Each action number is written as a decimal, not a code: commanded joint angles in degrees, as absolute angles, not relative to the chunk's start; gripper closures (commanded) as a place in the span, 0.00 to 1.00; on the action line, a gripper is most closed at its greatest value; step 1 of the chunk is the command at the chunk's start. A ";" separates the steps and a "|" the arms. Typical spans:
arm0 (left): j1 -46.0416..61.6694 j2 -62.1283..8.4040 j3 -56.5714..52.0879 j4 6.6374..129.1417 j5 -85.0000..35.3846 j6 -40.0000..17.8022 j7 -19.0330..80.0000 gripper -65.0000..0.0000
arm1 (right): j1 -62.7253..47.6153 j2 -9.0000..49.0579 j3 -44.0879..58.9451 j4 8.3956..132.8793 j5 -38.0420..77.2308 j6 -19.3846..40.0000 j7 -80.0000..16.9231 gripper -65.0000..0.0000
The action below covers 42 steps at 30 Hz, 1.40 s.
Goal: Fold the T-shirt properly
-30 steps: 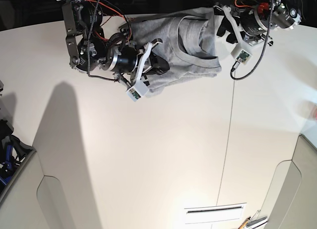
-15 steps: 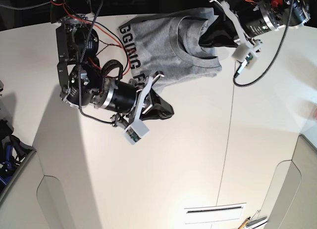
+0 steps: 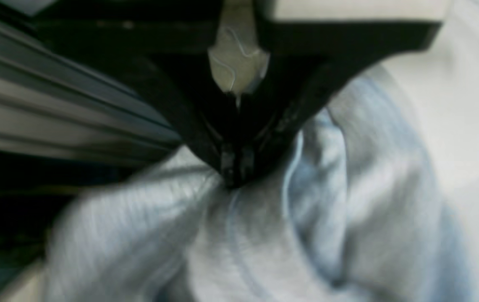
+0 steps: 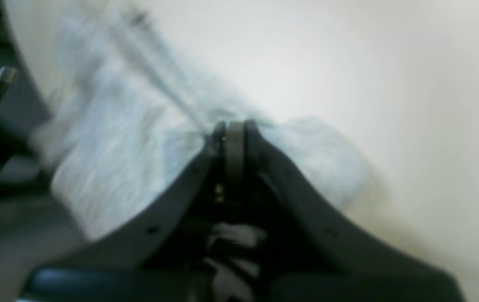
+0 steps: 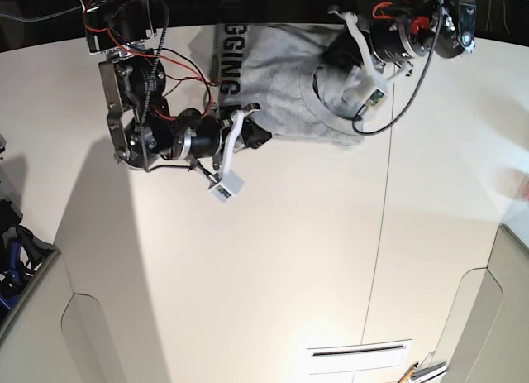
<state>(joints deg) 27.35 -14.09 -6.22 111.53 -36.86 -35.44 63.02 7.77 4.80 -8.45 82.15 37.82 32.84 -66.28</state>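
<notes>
Here there is one heather-grey cotton T-shirt point(image 5: 277, 81), bunched at the far edge of the white table point(image 5: 281, 267) in the base view, and two black robot grippers work on it. The shirt lies crumpled rather than flat: its ribbed crew neck point(image 5: 318, 102) curves open toward the table's middle, and a row of big black block letters point(image 5: 225, 69) runs down the side nearer the right arm, reading partly as "GGING". Folds overlap around the collar, and the lower hem cannot be made out. The right gripper point(image 5: 252, 135), on the left of the base view, has its fingers clamped together on the shirt's near edge beside the lettering; the right wrist view shows the two dark fingers point(image 4: 233, 138) pressed tight with pale grey cloth point(image 4: 109, 138) spreading out behind them over the table, though that view is blurred. The left gripper point(image 5: 339, 52), on the right of the base view, sits at the shirt's far corner by the collar, and the left wrist view shows its fingertips point(image 3: 235, 167) pinched closed on a gathered ridge of ribbed grey fabric point(image 3: 264, 235). A thin dark seam line point(image 5: 382, 226) runs down the tabletop, close beside the shirt.
</notes>
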 commanded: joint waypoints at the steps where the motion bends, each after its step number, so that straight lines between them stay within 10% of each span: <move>1: 25.89 -14.46 -7.70 112.05 -35.51 -34.89 62.22 1.00 | 7.51 6.00 -8.36 83.72 39.68 33.19 -66.30 1.00; 23: 14.39 -14.33 -17.82 108.79 -32.51 -31.03 55.66 1.00 | -2.20 7.49 3.14 115.63 36.51 31.75 -56.36 1.00; 42: 14.61 -14.33 -29.58 108.79 -40.93 -31.07 56.84 1.00 | -2.72 3.03 -24.73 95.90 22.87 31.57 -49.69 1.00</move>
